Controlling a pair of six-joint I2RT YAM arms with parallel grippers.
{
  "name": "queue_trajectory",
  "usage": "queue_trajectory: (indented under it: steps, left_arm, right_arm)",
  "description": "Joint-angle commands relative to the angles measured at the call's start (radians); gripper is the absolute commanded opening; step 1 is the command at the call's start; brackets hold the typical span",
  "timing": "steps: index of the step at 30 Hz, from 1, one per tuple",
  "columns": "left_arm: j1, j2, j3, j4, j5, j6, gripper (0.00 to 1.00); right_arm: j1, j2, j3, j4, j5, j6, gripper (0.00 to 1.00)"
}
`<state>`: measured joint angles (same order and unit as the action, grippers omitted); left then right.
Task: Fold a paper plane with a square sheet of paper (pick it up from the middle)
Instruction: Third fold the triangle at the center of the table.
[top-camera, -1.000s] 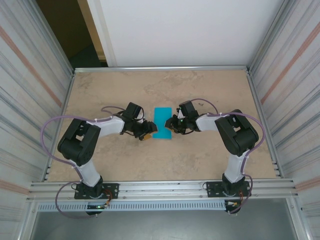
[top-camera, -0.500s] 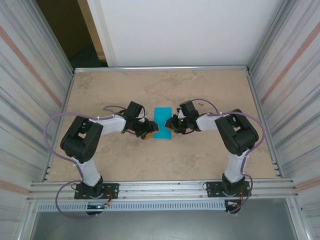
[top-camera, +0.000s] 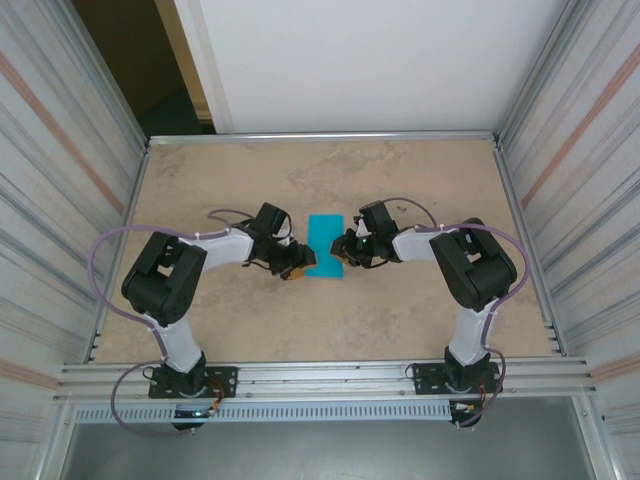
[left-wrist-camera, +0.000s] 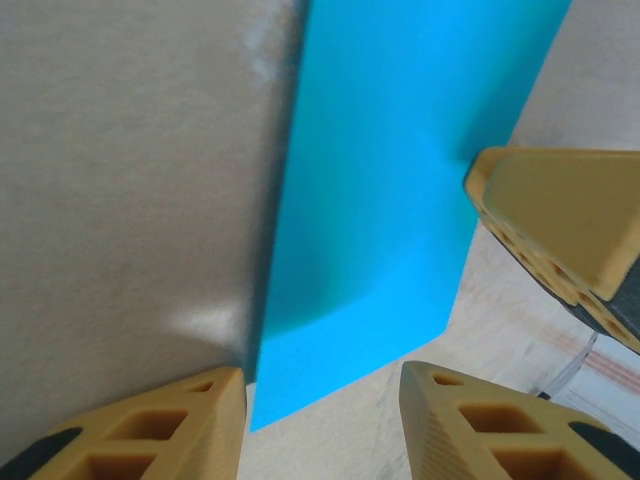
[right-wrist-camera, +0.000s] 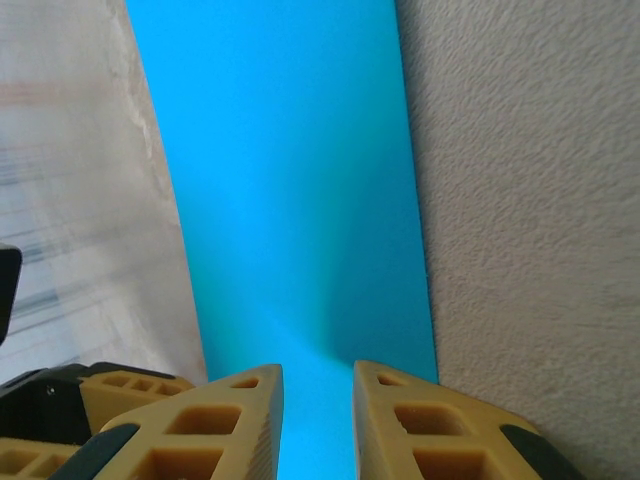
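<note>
The square sheet of paper (top-camera: 325, 247) is a turquoise, folded, narrow rectangle at mid-table. My left gripper (top-camera: 297, 268) is at its near left corner. In the left wrist view the left gripper (left-wrist-camera: 325, 425) is open, and the paper (left-wrist-camera: 400, 200) has a corner reaching in between the fingers, its left edge raised above a shadow. My right gripper (top-camera: 350, 250) is at the paper's right edge. In the right wrist view the right gripper (right-wrist-camera: 318, 420) has its jaws a narrow gap apart, tips low over the flat paper (right-wrist-camera: 290, 180), which shows through the gap.
The beige tabletop (top-camera: 420, 180) is bare around the paper. Metal walls stand on the left (top-camera: 60, 200) and right (top-camera: 580, 200), with a rail (top-camera: 320, 375) along the near edge. The right gripper's finger (left-wrist-camera: 560, 220) shows close by in the left wrist view.
My left gripper has edged right, onto the paper's near left corner, with its jaws narrowing a little. The right gripper and the paper stay put.
</note>
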<state>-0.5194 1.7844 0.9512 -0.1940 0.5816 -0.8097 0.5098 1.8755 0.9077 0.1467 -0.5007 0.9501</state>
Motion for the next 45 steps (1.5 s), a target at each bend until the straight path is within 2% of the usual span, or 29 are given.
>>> queue_trajectory:
  steps: [1,6,15,23,34,39,42,45]
  left_arm:
    - [-0.008,0.008,0.028,0.043,0.072,0.014,0.43]
    - [0.008,0.016,0.042,0.073,0.080,-0.003,0.43]
    - [0.061,0.079,0.143,-0.003,0.071,0.016,0.35]
    - [0.070,0.141,0.230,-0.056,0.077,0.026,0.26]
    - [0.081,0.173,0.260,-0.094,0.081,0.041,0.24]
    - [0.084,0.187,0.264,-0.085,0.092,0.038,0.19]
    - [0.085,0.194,0.273,-0.079,0.099,0.036,0.14]
    - [0.087,0.191,0.275,-0.079,0.097,0.030,0.09]
  right_arm:
    - [0.000,0.065,-0.025,-0.060,0.052,0.016,0.26]
    - [0.000,0.060,-0.035,-0.046,0.052,0.022,0.26]
    - [-0.002,0.064,-0.046,-0.017,0.044,0.029,0.26]
    - [-0.004,0.063,-0.050,-0.004,0.038,0.030,0.25]
    - [-0.007,0.054,-0.057,0.006,0.036,0.029,0.26]
    - [-0.010,0.049,-0.058,0.011,0.033,0.024,0.26]
    - [-0.011,0.037,-0.059,0.018,0.031,0.020,0.27]
    - [-0.016,-0.004,-0.067,0.045,0.026,-0.004,0.33]
